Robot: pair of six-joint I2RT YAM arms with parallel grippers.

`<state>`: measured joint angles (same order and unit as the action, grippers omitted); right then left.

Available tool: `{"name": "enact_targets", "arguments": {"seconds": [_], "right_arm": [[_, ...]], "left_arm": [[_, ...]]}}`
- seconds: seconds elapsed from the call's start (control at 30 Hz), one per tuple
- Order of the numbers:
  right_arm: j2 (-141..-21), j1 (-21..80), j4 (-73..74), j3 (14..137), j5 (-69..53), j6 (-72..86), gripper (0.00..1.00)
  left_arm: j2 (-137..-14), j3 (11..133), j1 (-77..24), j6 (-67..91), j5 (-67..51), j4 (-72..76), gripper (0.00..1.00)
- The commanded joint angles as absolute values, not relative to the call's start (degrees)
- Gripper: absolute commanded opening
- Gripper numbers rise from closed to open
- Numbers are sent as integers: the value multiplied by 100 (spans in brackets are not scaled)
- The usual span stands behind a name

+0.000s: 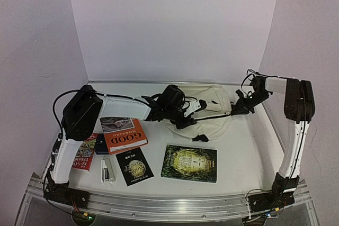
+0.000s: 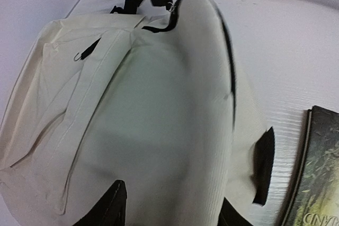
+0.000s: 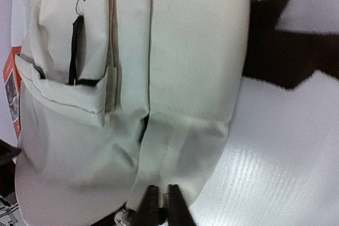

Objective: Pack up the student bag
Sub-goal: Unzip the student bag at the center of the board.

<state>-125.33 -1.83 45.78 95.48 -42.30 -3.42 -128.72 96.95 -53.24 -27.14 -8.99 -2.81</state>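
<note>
The student bag (image 1: 212,110) is a large cream backpack with black zippers, lying at the back middle of the table. My left gripper (image 1: 183,110) is at its left edge. In the left wrist view the bag (image 2: 159,104) fills the frame, and the left gripper (image 2: 172,194) has its jaws spread wide with the fabric bulging between them. My right gripper (image 1: 241,104) is at the bag's right edge. In the right wrist view the right gripper (image 3: 159,191) is pinched shut on the edge of the bag (image 3: 132,78), by a metal zipper pull.
An orange book (image 1: 124,136), a red book (image 1: 85,152), a small black book (image 1: 133,165), a white stapler (image 1: 107,170) and a dark green book (image 1: 189,162) lie in front of the bag. The green book also shows in the left wrist view (image 2: 318,168). White walls stand close behind.
</note>
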Motion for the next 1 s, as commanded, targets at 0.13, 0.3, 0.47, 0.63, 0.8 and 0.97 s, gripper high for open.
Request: {"name": "enact_targets", "arguments": {"seconds": [0.13, 0.3, 0.47, 0.63, 0.8, 0.97], "right_arm": [[-11213, 373, 4465, 9223, -4558, -553, 65], [-10917, 661, 4426, 9398, -4512, -396, 85], [-10872, 1336, 4198, 9615, -4442, -101, 96], [-11218, 2088, 3989, 9927, -4326, 237, 98], [-11593, 2666, 3990, 10258, -4124, 141, 98], [-11886, 3166, 3999, 10387, -3979, 87, 97]], "left_arm": [[-11682, 9232, -5222, -587, -164, -32, 92], [-10971, 8634, -5207, 767, 831, -538, 100], [-10199, 7899, -4949, 2154, 1244, -966, 100], [-9361, 7043, -4670, 3304, 1615, -1046, 100], [-8702, 6303, -4636, 4108, 1836, -1112, 100], [-8096, 5699, -4581, 5211, 2364, -1616, 100]]}}
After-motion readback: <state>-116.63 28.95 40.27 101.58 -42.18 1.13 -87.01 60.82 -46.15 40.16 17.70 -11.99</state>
